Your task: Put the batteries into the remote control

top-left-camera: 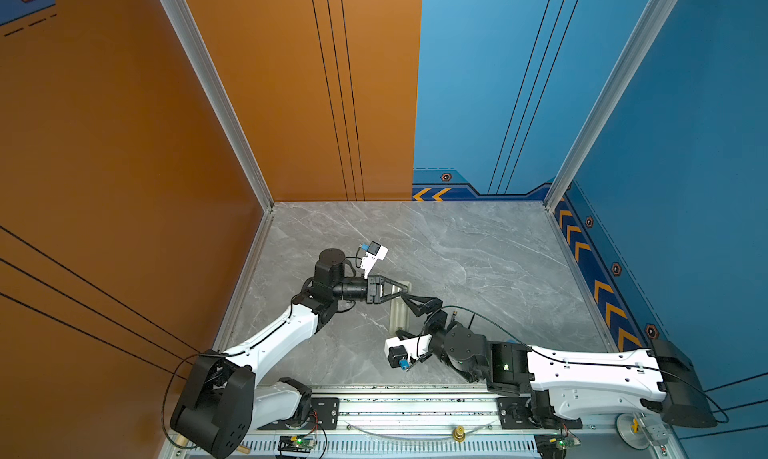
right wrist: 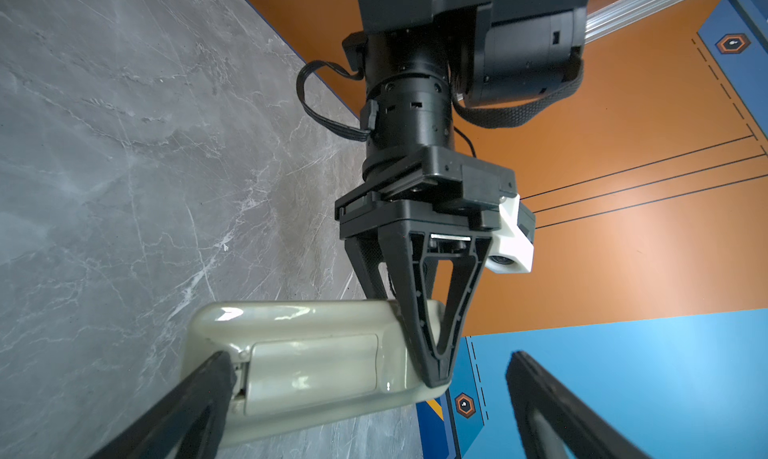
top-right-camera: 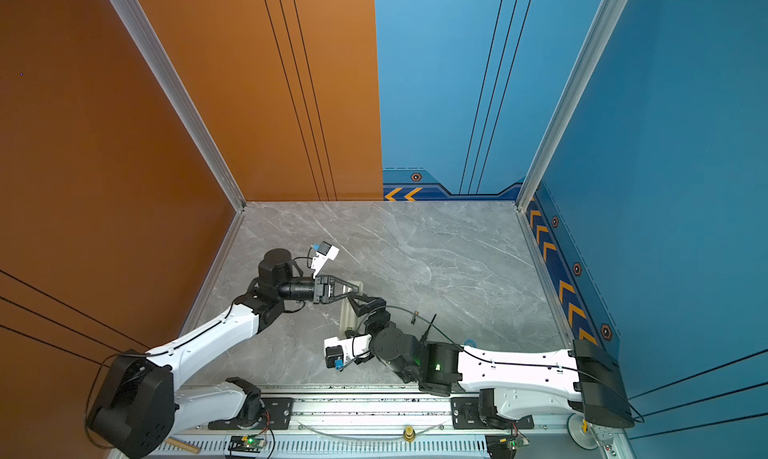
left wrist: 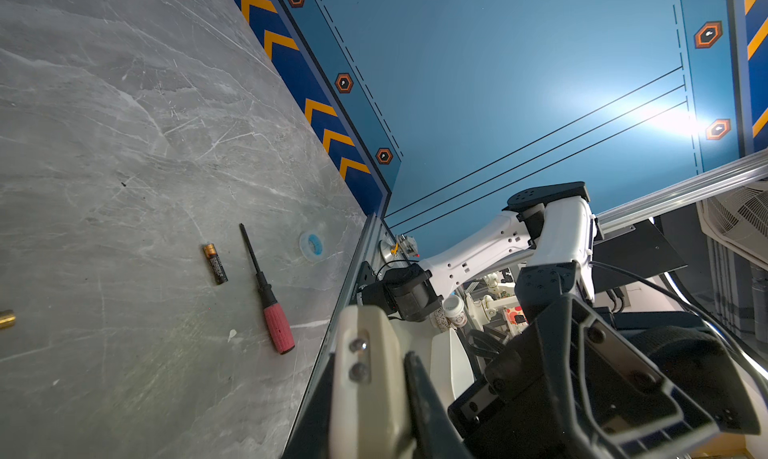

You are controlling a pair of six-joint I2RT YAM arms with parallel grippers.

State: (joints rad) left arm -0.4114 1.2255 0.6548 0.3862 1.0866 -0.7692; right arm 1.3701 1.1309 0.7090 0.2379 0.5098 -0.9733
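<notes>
My left gripper (top-left-camera: pixel 405 288) (top-right-camera: pixel 358 288) is shut on the remote control (top-left-camera: pixel 398 313) (top-right-camera: pixel 347 315), a beige handset held on edge well above the table. In the right wrist view the remote control (right wrist: pixel 291 324) shows its plain back with the battery cover (right wrist: pixel 311 369) on, and the left gripper (right wrist: pixel 432 353) pinches its far end. My right gripper (right wrist: pixel 370 359) (top-left-camera: pixel 409 303) is open, one fingertip (right wrist: pixel 220 374) touching the cover's end. One battery (left wrist: pixel 215 263) lies on the table. A gold end (left wrist: pixel 6 319) of another small cylinder shows at the picture's edge.
A pink-handled screwdriver (left wrist: pixel 268 299) lies beside the battery, and a small blue tape roll (left wrist: pixel 312 245) lies near the table's front rail. The right arm (top-left-camera: pixel 582 374) covers that area in both top views. Walls enclose the marble table (top-left-camera: pixel 478 249) on three sides.
</notes>
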